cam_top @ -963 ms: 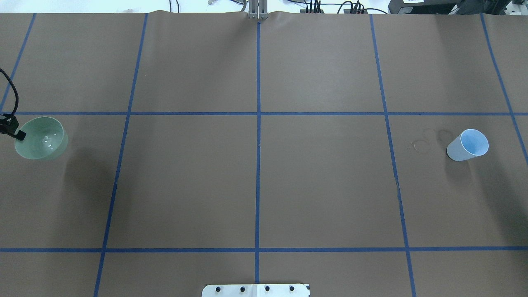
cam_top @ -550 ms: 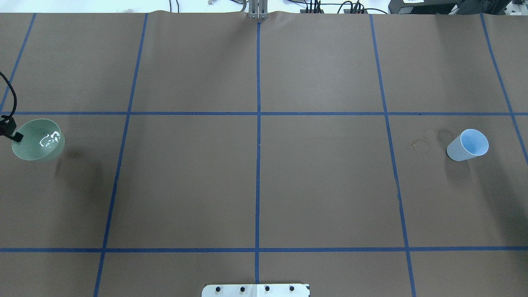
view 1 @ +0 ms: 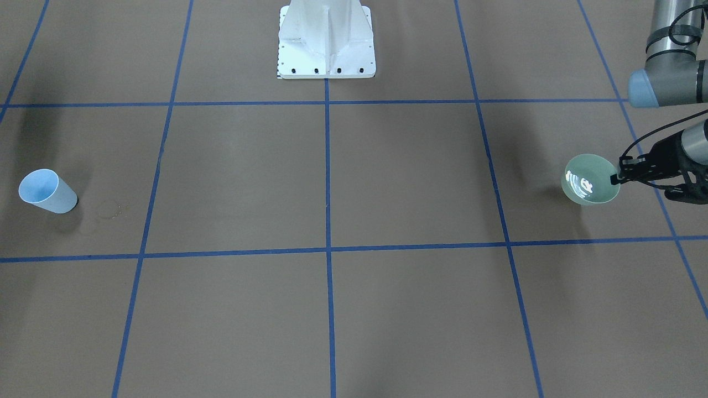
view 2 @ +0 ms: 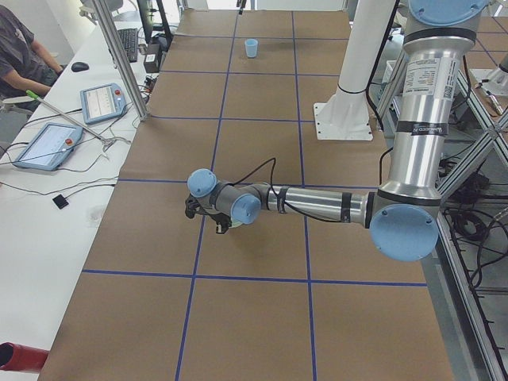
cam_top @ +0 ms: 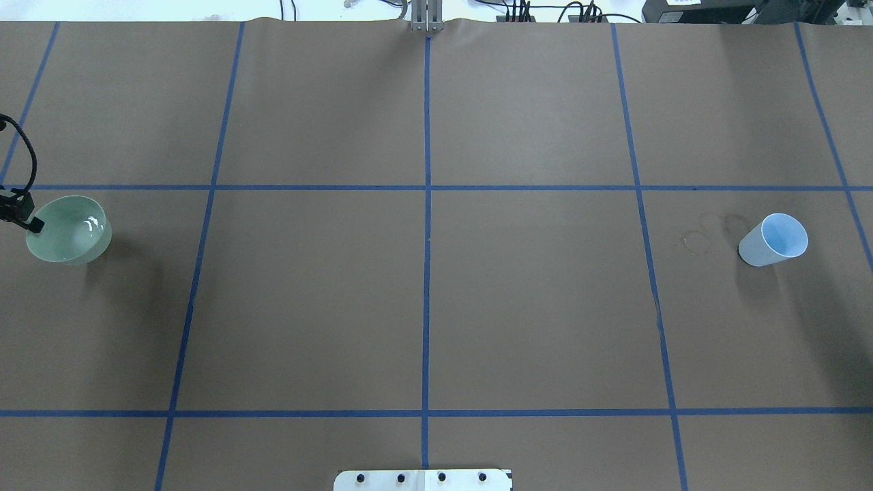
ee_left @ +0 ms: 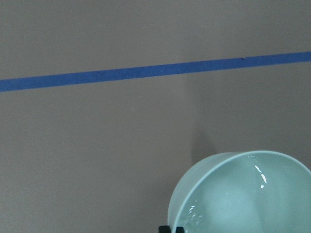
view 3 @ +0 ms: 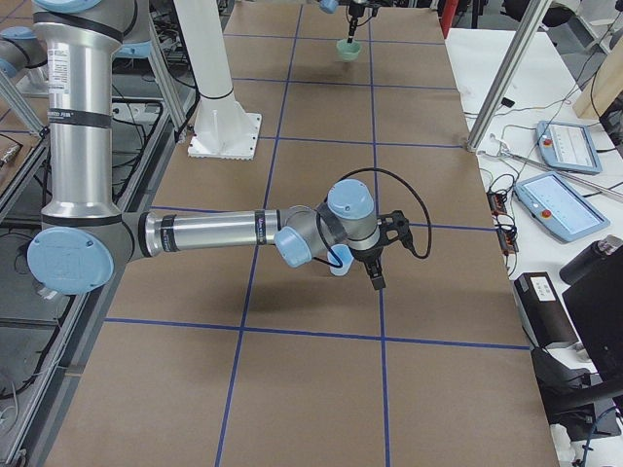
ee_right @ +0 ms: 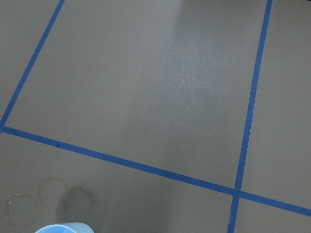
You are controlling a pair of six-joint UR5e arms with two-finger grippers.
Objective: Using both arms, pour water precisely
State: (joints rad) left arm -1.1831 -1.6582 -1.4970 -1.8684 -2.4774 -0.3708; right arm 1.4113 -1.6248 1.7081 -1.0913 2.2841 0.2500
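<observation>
My left gripper (cam_top: 28,221) is shut on the rim of the pale-green bowl (cam_top: 68,230) at the table's far left. It also shows in the front view (view 1: 615,178), holding the bowl (view 1: 589,179) a little above its shadow. The water (view 1: 578,185) shows as white glints inside the bowl, also in the left wrist view (ee_left: 262,177). The pale-blue cup (cam_top: 773,240) stands alone at the far right. My right gripper (view 3: 375,277) shows in the exterior left and right views, just beside the cup (view 3: 340,261). It is open.
Faint dried water rings (cam_top: 696,240) mark the brown paper left of the cup. The white bolted pedestal (view 1: 326,41) stands at the robot's side. Blue tape lines (cam_top: 427,204) grid the table. Tablets and cables (view 2: 48,143) lie on the side bench.
The bowl shifted slightly left and then back right in my left gripper. The water's glints flared and have calmed. The cup has not moved.
</observation>
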